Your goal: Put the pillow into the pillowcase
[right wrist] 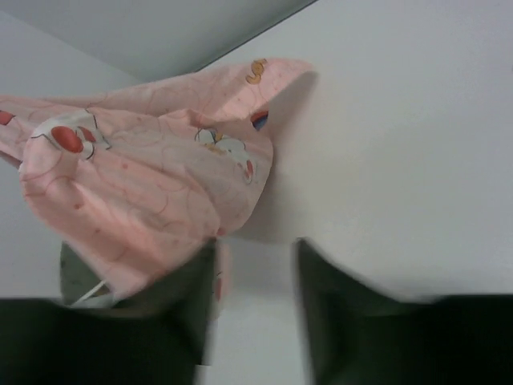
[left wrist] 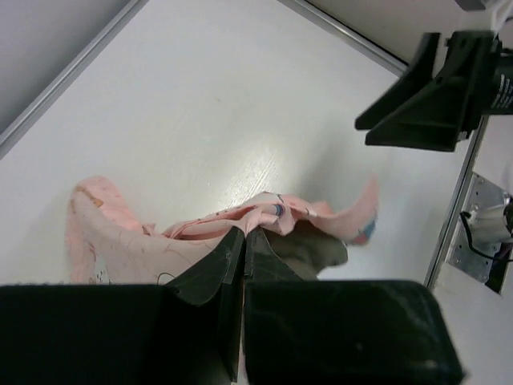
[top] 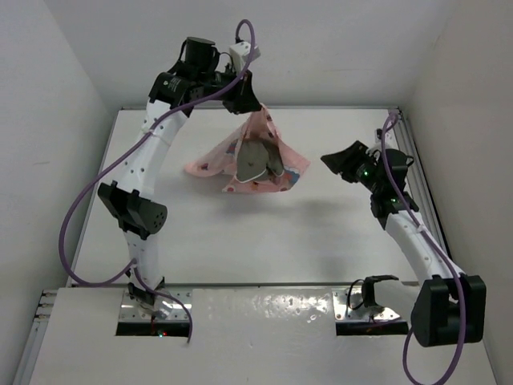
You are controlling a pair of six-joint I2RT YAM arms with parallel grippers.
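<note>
Pillow [top: 255, 160] sat partly inside the pillowcase [top: 210, 164], its grey body showing through the sleeve's open mouth, so the insertion looked begun but not finished. The left gripper [top: 256, 106] was clamped on an upper corner of the pink cloth and held the bundle lifted; whether its lower edge touched the table [top: 240, 241] I could not tell. The right gripper [top: 330, 160] hung near the cloth, fingers spread and holding nothing. What remained, by my judgement, was seating the pillow fully and drawing the fabric over its exposed part.
</note>
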